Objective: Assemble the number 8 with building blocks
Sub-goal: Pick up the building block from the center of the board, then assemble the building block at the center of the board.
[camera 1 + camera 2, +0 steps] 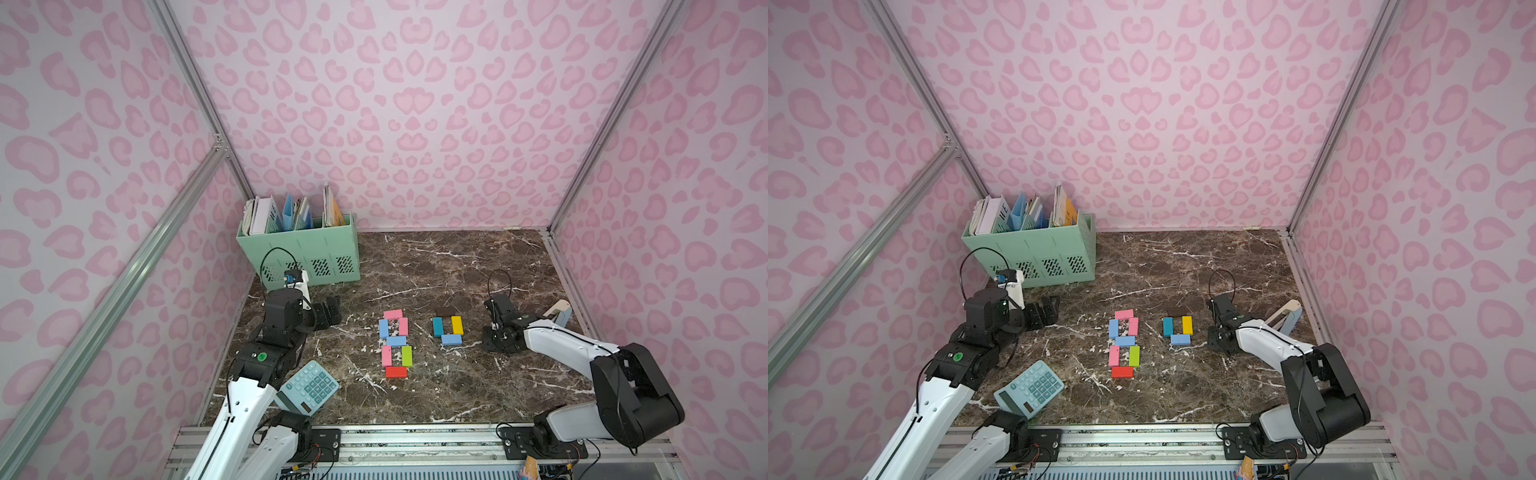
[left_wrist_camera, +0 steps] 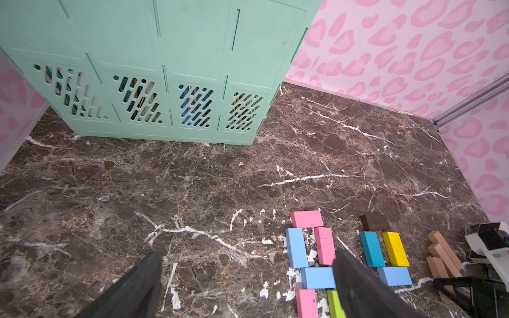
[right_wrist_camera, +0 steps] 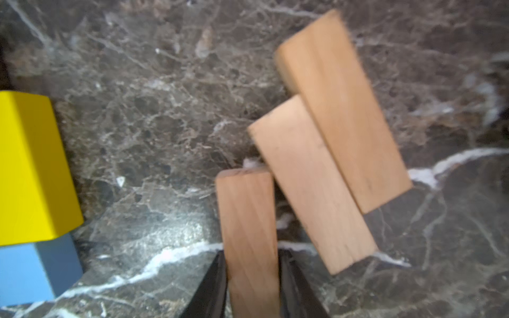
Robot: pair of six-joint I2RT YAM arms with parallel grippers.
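The right claw point(image 3: 252, 258), right of centre in both top views, is clamped on 1 bare wood block point(image 3: 248, 214). The left claw point(image 2: 248, 264) gapes wide, empty. Coloured blocks point(image 1: 395, 343) lie mid-worktop point(image 1: 457, 270).

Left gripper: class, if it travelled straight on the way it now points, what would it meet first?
The open left gripper would probably meet the marble tabletop first, short of the green organizer; depth is unclear.

Tool point(image 2: 248, 252) gapes; blocks point(image 2: 316, 276) seemingly form an eight.
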